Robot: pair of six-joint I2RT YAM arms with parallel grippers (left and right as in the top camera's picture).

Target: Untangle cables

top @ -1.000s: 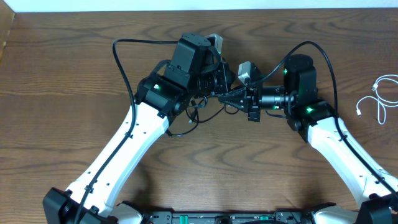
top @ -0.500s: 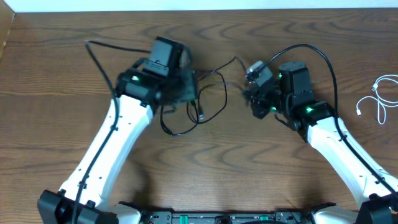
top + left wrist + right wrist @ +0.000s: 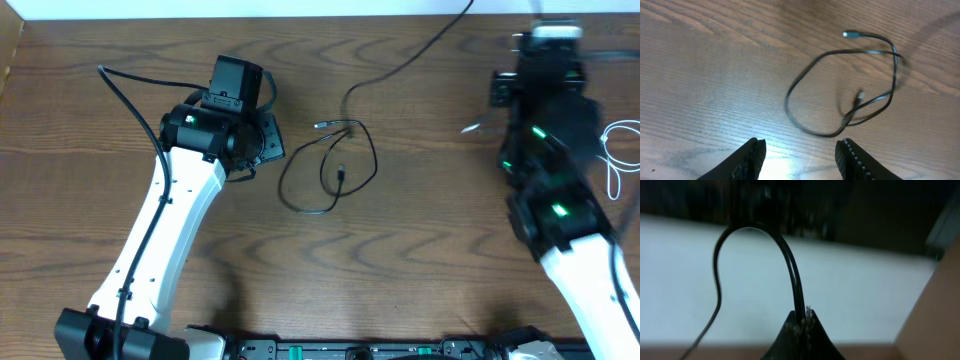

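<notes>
Black cable (image 3: 790, 100): a loose loop crossing itself on the wood table (image 3: 400, 260) at mid-table, both small plugs near the loop, one strand of a second black cable running up and off the top edge. Right gripper (image 3: 802, 322) is clamped on that strand at the very fingertips, lifted high. Left gripper (image 3: 801, 145) is half open, holding nothing, hovering just left of the loop. White cable (image 3: 614, 175) is well apart at the far right, beside the right arm.

Risks, as I read it:
- Nothing pins the loop, so more pull probably drags the whole bundle or cinches the crossing into a knot.
- A plug could snag on the loop.
- The tip-only pinch could let the strand slip.
- The right arm's swing could catch the white cable.

Versus 0.5 s ago: the right arm has gone from low near centre to high at the right rear. The left arm has backed off left, and the loop now lies clear of it and more open. At 1.0 s ago both grippers were nose to nose at centre.
</notes>
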